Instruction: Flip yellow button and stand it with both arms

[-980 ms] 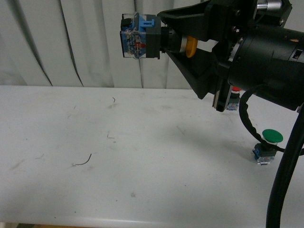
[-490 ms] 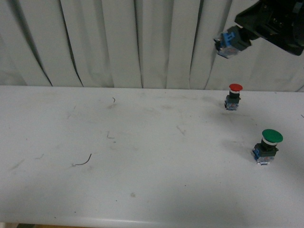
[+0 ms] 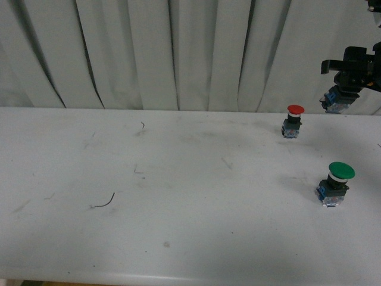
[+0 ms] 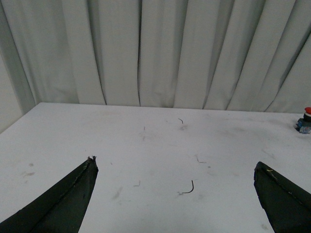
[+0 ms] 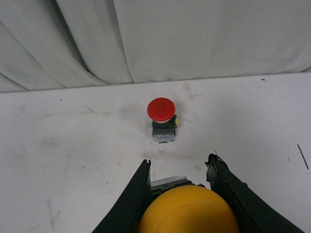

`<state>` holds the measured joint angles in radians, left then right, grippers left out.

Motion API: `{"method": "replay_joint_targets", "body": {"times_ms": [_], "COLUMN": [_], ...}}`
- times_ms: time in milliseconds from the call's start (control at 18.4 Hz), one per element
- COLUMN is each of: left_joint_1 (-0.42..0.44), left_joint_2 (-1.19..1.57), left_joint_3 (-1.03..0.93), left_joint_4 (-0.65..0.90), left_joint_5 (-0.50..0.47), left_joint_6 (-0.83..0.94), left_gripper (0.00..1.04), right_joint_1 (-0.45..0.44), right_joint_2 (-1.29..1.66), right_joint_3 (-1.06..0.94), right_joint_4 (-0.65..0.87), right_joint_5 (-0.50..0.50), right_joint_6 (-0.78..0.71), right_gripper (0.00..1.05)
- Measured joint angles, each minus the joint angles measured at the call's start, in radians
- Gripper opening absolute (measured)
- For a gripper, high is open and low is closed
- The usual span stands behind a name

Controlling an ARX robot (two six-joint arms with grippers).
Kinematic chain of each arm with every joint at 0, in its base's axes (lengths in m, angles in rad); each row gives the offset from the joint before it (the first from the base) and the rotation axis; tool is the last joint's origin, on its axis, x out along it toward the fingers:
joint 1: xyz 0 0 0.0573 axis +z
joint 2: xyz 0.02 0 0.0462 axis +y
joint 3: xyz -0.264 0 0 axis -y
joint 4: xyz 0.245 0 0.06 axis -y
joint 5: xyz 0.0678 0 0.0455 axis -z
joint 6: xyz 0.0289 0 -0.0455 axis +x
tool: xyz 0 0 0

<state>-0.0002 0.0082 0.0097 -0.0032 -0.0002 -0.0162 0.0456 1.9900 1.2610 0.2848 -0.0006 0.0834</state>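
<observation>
Two black wedge-shaped fingers [image 5: 130, 201] of the right gripper [image 5: 179, 161] clench the yellow button [image 5: 189, 212]. Its smooth, domed mushroom cap fills the space between them, and a sliver of silver collar shows just past the cap. From the front, this gripper hangs in the air above and to the right of the red button [image 3: 293, 121]. The yellow button's blue block end pokes out below the fingers, clear of the table [image 3: 178, 196].

The red button stands upright on the matte white, scuffed table, with a round red cap over a dark collar and a blue-and-clear base. Nearer the camera than the red button, and a little to its right, the green button [image 3: 336, 182] also stands upright under a broader, flatter cap.

Far to the left of the red button, the left gripper [image 4: 175, 162] is held back, with the tabletop spread out ahead of it. It points toward the pleated pale curtain [image 3: 196, 53], its tapered fingers spread wide and grasping nothing.
</observation>
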Motion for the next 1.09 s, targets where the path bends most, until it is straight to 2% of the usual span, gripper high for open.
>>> {"method": "replay_joint_targets", "body": {"times_ms": [272,545,1089], "left_joint_1": [0.0,0.0,0.0], "left_joint_2": [0.0,0.0,0.0], "left_joint_3": [0.0,0.0,0.0], "left_joint_4": [0.0,0.0,0.0], "left_joint_5": [0.0,0.0,0.0], "left_joint_6": [0.0,0.0,0.0], "left_gripper": [0.98,0.98,0.98], "right_joint_1": [0.022,0.066,0.071], "right_joint_2": [0.098,0.255,0.392], "right_joint_3": [0.127,0.291,0.424], "right_joint_4": [-0.096,-0.266,-0.348], "right_joint_5": [0.093,0.166,0.188], "right_joint_6": [-0.032,-0.058,-0.058], "right_gripper": [0.34,0.34,0.34]}}
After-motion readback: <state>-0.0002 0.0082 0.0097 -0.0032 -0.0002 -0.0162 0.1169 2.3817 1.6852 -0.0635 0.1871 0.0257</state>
